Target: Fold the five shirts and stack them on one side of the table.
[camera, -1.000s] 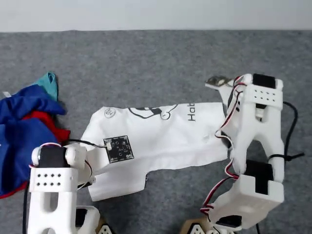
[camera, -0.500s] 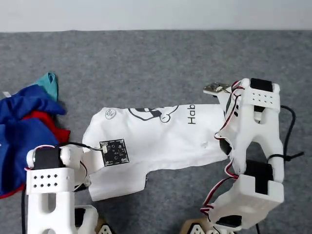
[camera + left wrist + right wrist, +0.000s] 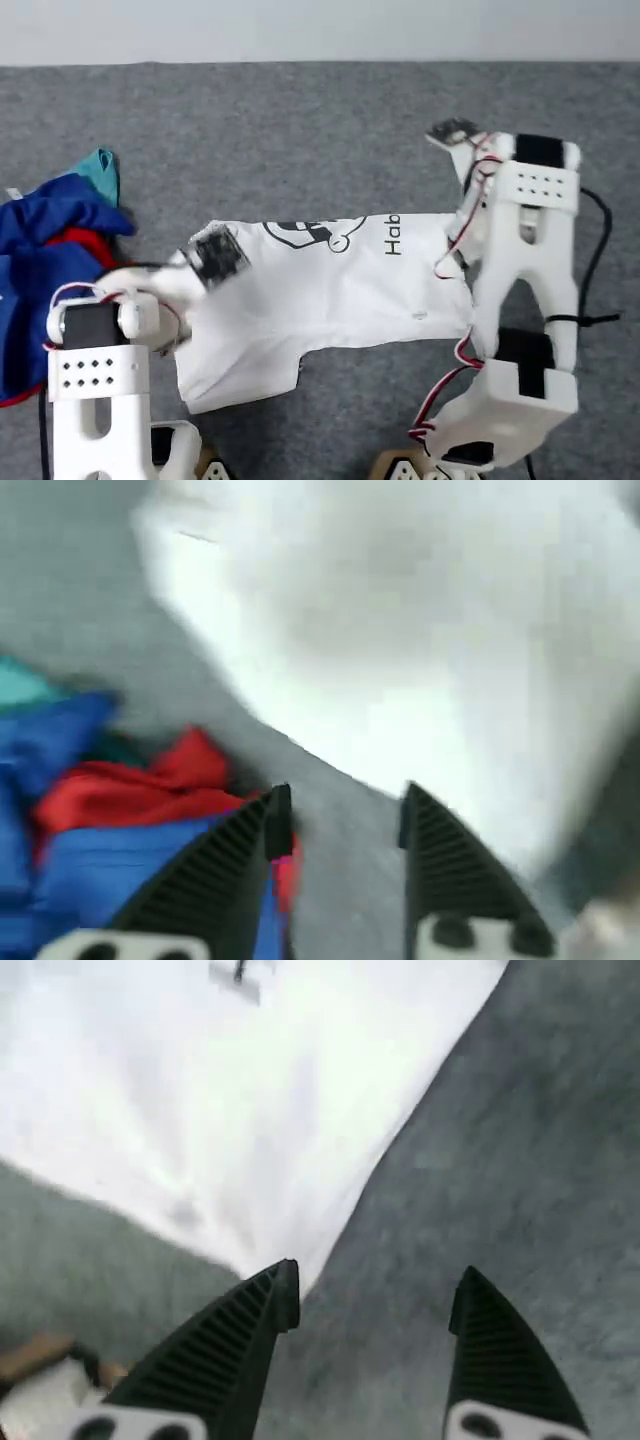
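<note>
Lying flat mid-tabletop (image 3: 300, 130) toward the front edge, the white shirt (image 3: 330, 290) forms a wide band with black print along its far edge and a flap jutting out at its front-left. A bunched pile of blue, red and teal shirts (image 3: 50, 250) sits at the left edge. The left gripper (image 3: 340, 825) hangs, fingers spread, between shirt and pile. The right gripper (image 3: 375, 1305), fingers likewise parted, grasps nothing at the shirt's right edge.
</note>
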You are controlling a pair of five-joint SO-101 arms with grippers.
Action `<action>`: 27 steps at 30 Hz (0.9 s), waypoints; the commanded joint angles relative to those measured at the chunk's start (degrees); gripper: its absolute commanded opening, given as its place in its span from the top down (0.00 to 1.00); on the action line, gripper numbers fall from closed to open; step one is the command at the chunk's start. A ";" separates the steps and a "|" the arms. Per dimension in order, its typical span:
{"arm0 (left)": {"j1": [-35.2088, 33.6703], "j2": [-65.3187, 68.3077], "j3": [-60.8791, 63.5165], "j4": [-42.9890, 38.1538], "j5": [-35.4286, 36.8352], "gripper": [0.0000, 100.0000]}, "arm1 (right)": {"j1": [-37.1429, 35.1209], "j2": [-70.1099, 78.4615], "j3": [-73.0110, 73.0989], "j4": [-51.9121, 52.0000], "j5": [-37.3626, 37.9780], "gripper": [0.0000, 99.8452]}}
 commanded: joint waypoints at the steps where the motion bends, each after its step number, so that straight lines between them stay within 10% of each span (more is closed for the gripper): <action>1: 0.00 -0.26 0.75 -17.76 12.57 0.92 | -4.18 -1.54 -3.08 -5.49 -6.95 0.78; 6: 3.43 -0.26 13.49 -41.32 21.45 0.99 | -8.40 4.26 -3.34 -13.93 -10.37 1.00; 14: 7.82 3.43 21.32 -60.13 27.60 0.99 | -9.98 12.88 -3.43 -24.31 -10.46 0.99; 27: 12.84 31.12 -9.01 -39.47 27.78 0.99 | -9.45 14.46 -3.43 -22.29 -10.46 0.99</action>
